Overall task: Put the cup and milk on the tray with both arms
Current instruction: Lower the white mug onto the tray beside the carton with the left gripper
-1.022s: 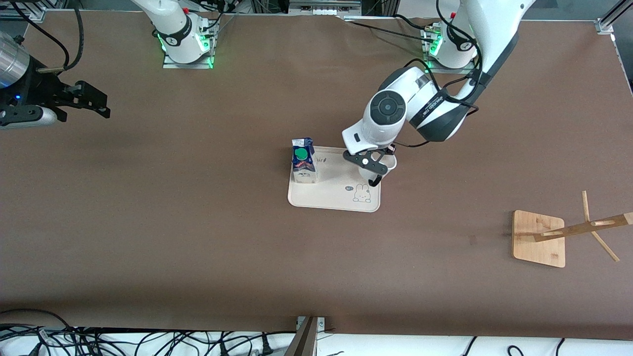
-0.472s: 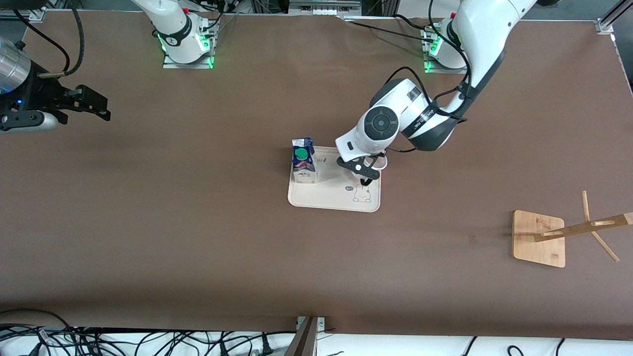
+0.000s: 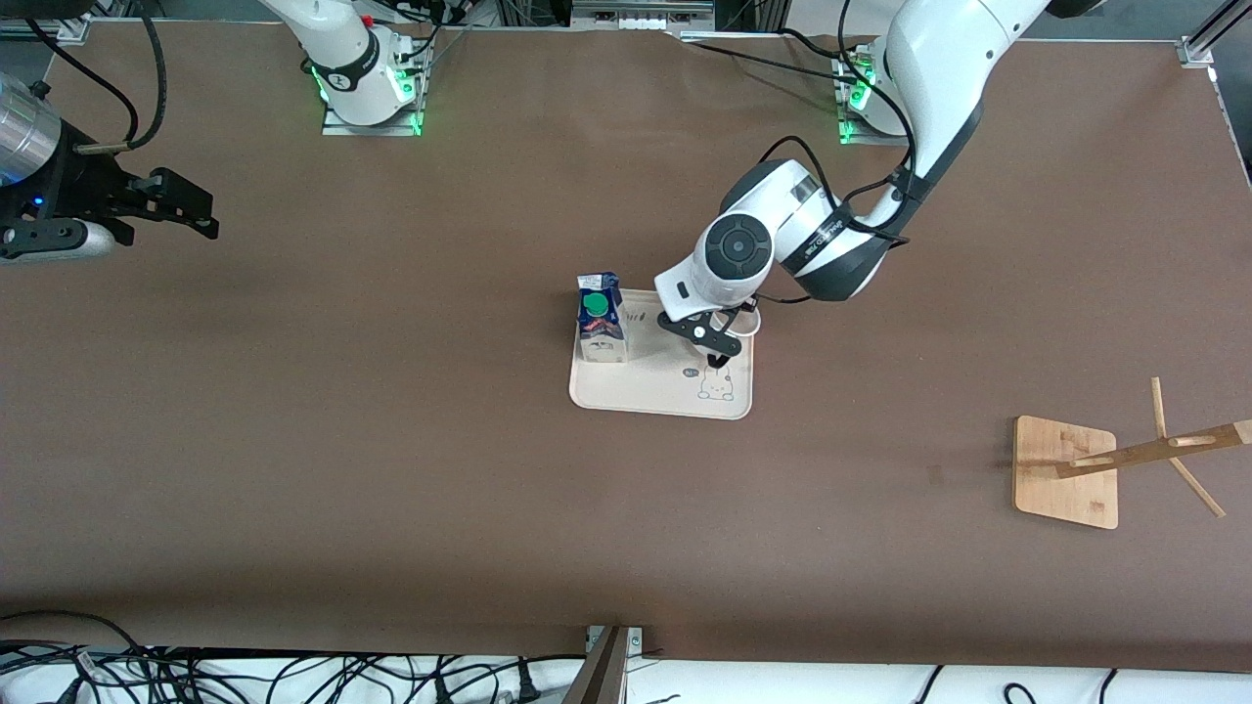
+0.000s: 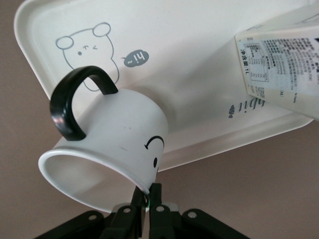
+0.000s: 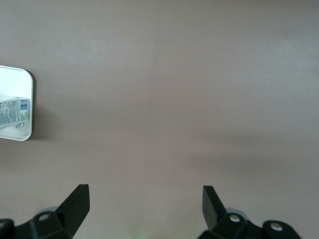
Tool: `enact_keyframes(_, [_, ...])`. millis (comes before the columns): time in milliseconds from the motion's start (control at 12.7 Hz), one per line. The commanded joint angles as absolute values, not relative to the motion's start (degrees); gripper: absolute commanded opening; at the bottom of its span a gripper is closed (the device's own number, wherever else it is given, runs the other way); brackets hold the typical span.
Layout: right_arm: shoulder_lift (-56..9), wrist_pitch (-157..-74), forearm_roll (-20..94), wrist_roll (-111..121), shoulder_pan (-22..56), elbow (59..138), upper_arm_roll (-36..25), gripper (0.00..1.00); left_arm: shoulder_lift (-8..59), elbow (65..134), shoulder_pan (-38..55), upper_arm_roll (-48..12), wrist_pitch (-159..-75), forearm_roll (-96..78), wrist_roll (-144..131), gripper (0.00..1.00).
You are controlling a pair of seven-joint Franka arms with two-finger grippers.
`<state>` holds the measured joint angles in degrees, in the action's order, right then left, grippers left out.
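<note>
Tray: I am seeing the cream tray [image 3: 653,389] lying flat near the middle of the brown table [image 3: 391,440], and I am using it as my landmark. In the left wrist view its rabbit drawing and the small "hi" bubble are showing on the bare surface [image 4: 194,59].

Milk: the milk [image 3: 599,318] is standing upright on the tray, at the tray's corner toward the right arm's end of the table, green cap facing up. In the left wrist view its printed beige side [image 4: 284,69] is showing over the tray's rim.

Cup: the cup [image 3: 736,323] is hanging over the tray's end toward the left arm, mostly hidden under the wrist in the front view. In the left wrist view I am seeing the cup [image 4: 117,144] tilted, mouth toward the camera, black handle turned toward the rabbit drawing, smiley face on the side. I cannot tell whether its base is touching the tray.

Left gripper: I am holding the left gripper [image 3: 712,344] over the tray's end toward the left arm, fingers drawn narrow and pinching the cup's rim; in the left wrist view the fingertips [image 4: 147,200] are clamping the wall at the lip.

Right gripper: the right gripper [image 3: 181,207] is waiting well apart from the tray, over bare table at the right arm's end, fingers spread wide and holding nothing; the right wrist view [image 5: 144,204] is showing only table between them.

Wooden rack: a wooden rack [image 3: 1068,471] is sitting well apart from the tray, toward the left arm's end and nearer to the front camera.
</note>
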<state>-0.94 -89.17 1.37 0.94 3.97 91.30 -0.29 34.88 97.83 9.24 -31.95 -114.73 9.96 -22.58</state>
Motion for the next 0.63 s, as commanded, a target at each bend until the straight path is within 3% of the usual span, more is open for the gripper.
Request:
enact_keyframes(0, [-0.97, -88.42, 0.88, 0.62, 3.43, 90.35, 0.26, 1.00, 35.77, 95.89, 10.63, -30.59, -113.82, 9.05, -22.24, 0.00])
enact_keyframes(551, [-0.97, -88.24, 0.88, 0.61, 3.43, 90.35, 0.26, 1.00, 38.41, 92.99, 14.06, -27.43, -114.60, 9.23, -22.15, 0.00])
